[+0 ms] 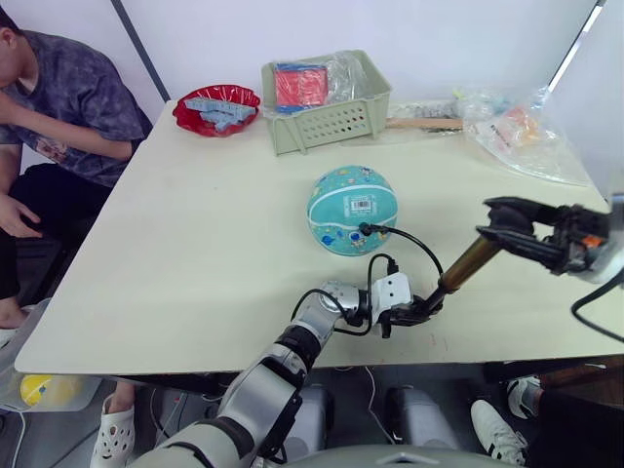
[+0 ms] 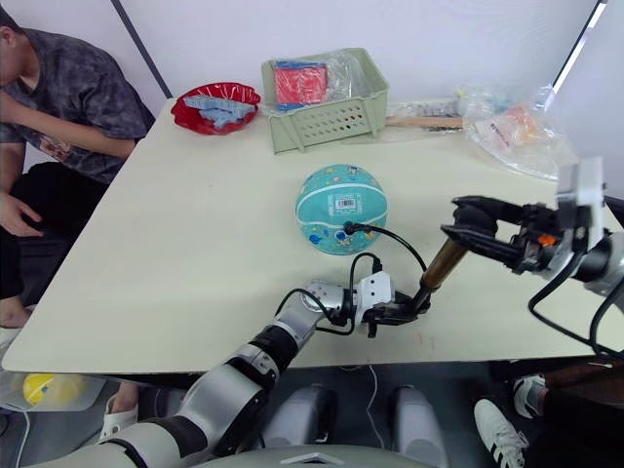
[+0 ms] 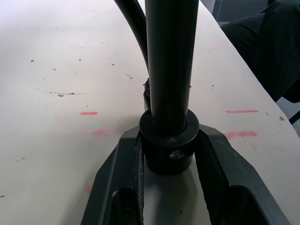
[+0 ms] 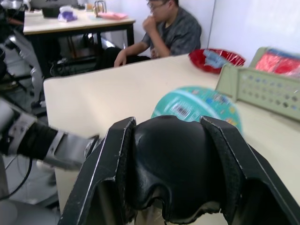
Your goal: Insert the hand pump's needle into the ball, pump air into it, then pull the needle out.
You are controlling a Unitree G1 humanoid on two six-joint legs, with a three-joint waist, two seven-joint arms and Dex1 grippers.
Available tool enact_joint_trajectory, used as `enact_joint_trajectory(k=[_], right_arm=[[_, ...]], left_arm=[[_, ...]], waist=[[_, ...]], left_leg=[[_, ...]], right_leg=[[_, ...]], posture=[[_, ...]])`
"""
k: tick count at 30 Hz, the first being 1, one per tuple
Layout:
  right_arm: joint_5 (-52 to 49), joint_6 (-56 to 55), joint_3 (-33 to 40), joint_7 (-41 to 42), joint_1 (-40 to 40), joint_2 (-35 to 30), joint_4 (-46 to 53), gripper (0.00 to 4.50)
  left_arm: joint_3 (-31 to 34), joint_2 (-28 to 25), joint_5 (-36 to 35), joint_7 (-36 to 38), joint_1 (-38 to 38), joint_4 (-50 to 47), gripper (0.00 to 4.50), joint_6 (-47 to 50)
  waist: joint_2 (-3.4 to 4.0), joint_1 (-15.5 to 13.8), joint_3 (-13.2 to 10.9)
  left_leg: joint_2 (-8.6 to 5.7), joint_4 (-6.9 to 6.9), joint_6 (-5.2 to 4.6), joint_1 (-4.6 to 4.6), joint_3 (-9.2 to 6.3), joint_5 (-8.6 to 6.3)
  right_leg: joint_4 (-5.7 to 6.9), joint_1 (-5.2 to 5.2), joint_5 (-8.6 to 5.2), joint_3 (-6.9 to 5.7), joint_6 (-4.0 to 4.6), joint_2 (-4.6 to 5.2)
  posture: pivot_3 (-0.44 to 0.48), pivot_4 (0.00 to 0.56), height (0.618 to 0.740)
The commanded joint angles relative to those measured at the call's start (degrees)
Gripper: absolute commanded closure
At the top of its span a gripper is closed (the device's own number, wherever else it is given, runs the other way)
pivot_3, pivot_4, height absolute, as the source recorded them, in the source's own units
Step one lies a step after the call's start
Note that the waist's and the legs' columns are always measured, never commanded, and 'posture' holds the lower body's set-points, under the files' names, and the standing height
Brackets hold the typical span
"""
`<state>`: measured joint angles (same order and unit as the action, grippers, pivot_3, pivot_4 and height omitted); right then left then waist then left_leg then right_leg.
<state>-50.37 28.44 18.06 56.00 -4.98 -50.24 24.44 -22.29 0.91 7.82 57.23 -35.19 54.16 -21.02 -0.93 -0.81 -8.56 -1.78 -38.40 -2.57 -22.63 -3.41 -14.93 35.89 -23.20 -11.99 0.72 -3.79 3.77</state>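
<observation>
The teal ball [image 1: 351,208] rests on the middle of the table, barcode label facing me. The hand pump [image 1: 469,262] leans tilted to the ball's right. Its gold barrel runs from a black end cap low down to a black handle higher up. My left gripper [image 1: 427,307] is shut on the lower end cap [image 3: 168,151] just above the tabletop. My right gripper [image 1: 504,227] is shut on the handle [image 4: 171,166]. The thin black hose [image 1: 417,246] loops from the pump's base to the ball. The needle's black fitting [image 1: 367,230] sits against the ball; the pin itself is hidden.
A green basket [image 1: 327,119] with a red packet and a red bowl [image 1: 216,108] stand at the table's far edge. Plastic bags [image 1: 517,129] lie at the far right. A person [image 1: 60,109] sits at the left side. The table's near edge [image 1: 195,363] runs just below my left gripper.
</observation>
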Motion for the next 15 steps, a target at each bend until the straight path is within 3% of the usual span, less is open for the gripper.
enact_joint_trajectory(k=[1, 9, 15], right_arm=[[8.45, -2.70, -6.18, 1.29, 3.99, 1.06, -2.72, 2.78], [18.93, -12.55, -13.92, 1.74, 6.98, 6.04, -9.00, 2.78], [16.28, -12.93, -11.70, 1.63, 5.89, 6.87, -7.81, 2.78]], left_arm=[[-1.32, -1.21, 1.60, 0.91, 1.65, 1.33, 3.41, 1.53], [-1.44, -1.59, 1.53, 0.67, 1.89, 1.18, 3.41, 1.67], [-1.39, -1.64, 1.41, 0.57, 1.66, 1.13, 3.41, 1.59]], waist=[[-0.07, 0.01, 0.07], [-0.21, 0.04, 0.19], [-0.21, 0.05, 0.20]], left_leg=[[0.00, 0.00, 0.00, 0.00, 0.00, 0.00], [-0.01, 0.01, 0.00, 0.05, -0.02, 0.00], [0.00, 0.01, 0.00, 0.10, -0.02, 0.00]], right_leg=[[0.00, 0.00, 0.00, 0.01, 0.00, 0.00], [0.00, 0.04, 0.00, 0.00, 0.01, -0.02], [0.00, 0.07, 0.00, 0.02, 0.01, -0.04]], posture=[[0.000, 0.150, 0.738], [0.000, 0.150, 0.738], [0.000, 0.150, 0.738]])
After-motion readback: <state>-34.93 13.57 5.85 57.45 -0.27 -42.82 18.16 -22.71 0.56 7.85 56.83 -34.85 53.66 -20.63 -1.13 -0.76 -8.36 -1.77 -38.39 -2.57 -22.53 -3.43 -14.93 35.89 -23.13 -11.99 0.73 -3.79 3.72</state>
